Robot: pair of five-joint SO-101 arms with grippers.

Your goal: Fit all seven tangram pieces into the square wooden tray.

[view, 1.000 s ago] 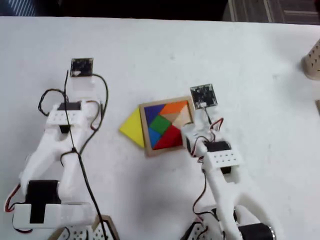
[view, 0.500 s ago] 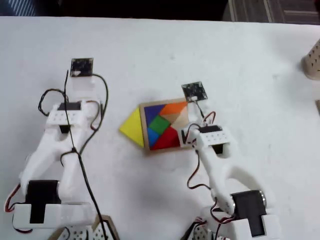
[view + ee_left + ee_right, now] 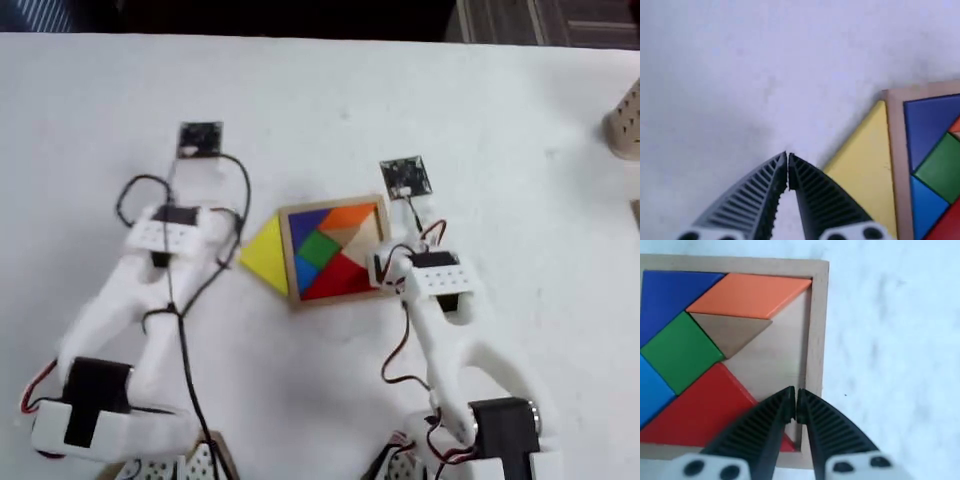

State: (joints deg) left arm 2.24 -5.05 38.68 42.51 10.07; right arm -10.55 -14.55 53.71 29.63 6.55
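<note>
We see the square wooden tray (image 3: 288,258) lying flat on the white surface (image 3: 320,100) between the two arms, slightly turned against the surface's edges. Six pieces sit inside it. A dark blue triangle (image 3: 675,290) fills one far corner, and an orange parallelogram (image 3: 752,292) runs along the far wall beside it. A green square (image 3: 680,352) stands on its point in the middle, with a tan triangle (image 3: 730,332) tucked under the orange piece and touching the green one. A red triangle (image 3: 705,410) lies along the near wall, and a light blue triangle (image 3: 650,390) shows at the side next to the green. Between the tan piece, the red piece and the right wall we see bare tray floor (image 3: 775,360). The yellow triangle (image 3: 265,255) lies outside on the surface, its long edge against the tray's left wall and its point towards the left arm. The left fingers (image 3: 784,165) are pressed together and hold nothing. Their tips hang over bare surface just beside the yellow triangle's slanted edge. The right fingers (image 3: 789,400) are closed to a thin slit and also hold nothing. Their tips are over the tray's right wall near its near corner, by the red triangle's tip; we cannot tell whether they touch the wood. A tan perforated object (image 3: 625,125) stands at the surface's far right edge, well apart from the tray.
</note>
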